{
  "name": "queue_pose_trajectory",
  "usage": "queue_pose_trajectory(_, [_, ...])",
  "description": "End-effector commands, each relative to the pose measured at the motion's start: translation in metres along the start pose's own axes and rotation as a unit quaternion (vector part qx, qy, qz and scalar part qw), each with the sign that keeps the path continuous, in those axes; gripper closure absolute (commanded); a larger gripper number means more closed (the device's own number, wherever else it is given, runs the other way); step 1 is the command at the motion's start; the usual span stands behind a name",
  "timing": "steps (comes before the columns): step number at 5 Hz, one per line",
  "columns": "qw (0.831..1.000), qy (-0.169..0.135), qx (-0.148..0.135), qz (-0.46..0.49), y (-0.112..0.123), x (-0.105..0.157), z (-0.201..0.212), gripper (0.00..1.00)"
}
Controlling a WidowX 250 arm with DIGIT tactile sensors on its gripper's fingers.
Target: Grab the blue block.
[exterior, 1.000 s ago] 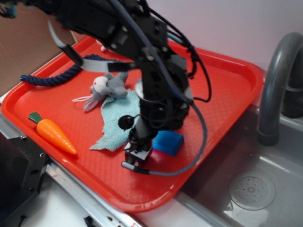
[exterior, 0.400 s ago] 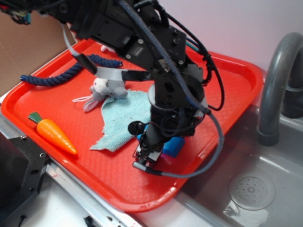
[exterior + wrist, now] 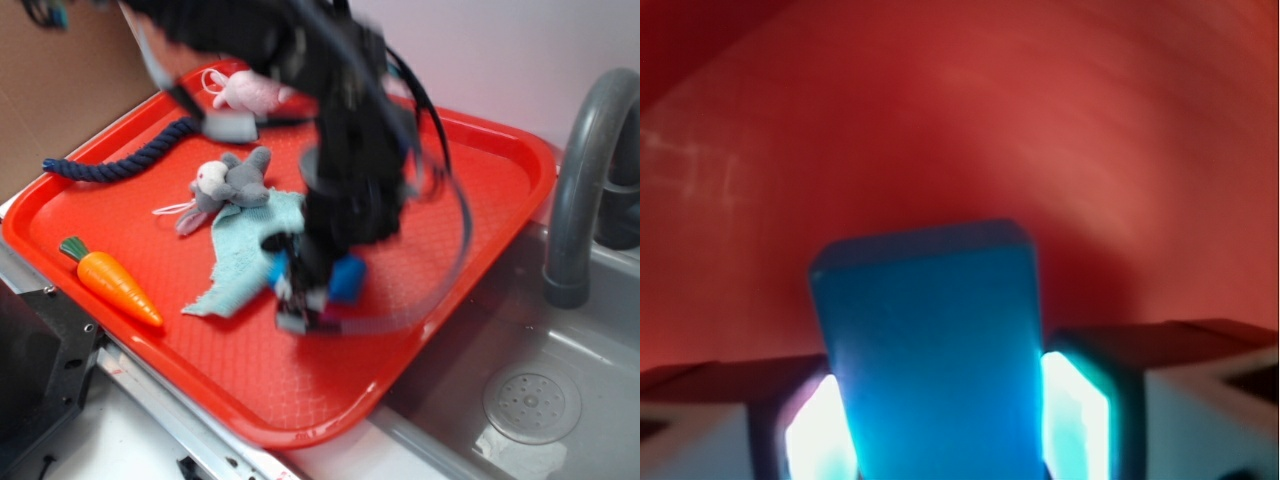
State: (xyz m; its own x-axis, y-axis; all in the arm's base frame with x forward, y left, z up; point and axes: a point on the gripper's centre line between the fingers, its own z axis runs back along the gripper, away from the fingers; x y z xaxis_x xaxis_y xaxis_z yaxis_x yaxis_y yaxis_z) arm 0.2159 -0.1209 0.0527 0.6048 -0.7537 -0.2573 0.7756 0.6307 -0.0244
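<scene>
The blue block [image 3: 346, 278] is a bright blue brick held between my gripper's [image 3: 312, 298] fingers over the front middle of the red tray [image 3: 300, 425]. The arm is motion-blurred in the exterior view. In the wrist view the blue block [image 3: 930, 340] fills the gap between the two lit pads [image 3: 1076, 408], touching both, with the red tray floor behind it. My gripper [image 3: 945, 420] is shut on the block.
A toy carrot [image 3: 110, 282] lies at the tray's front left. A pale teal rag [image 3: 240, 262], a grey plush bunny [image 3: 228, 185], a navy rope [image 3: 120, 160] and a pink plush [image 3: 250, 92] lie behind. A sink [image 3: 530, 400] and faucet [image 3: 580, 180] are on the right.
My gripper closed on the blue block. Block and gripper have now shifted up and a little left together.
</scene>
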Motion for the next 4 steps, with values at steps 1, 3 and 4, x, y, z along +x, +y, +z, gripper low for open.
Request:
queue_pose_trajectory(1, [0.966, -0.126, -0.016, 0.224, -0.002, -0.049, 0.086, 1.00])
queue_pose_trajectory(3, [0.916, -0.146, 0.026, 0.373, 0.003, -0.101, 0.123, 1.00])
queue_pose_trajectory(4, [0.918, -0.132, 0.034, 0.374, 0.005, -0.100, 0.118, 1.00])
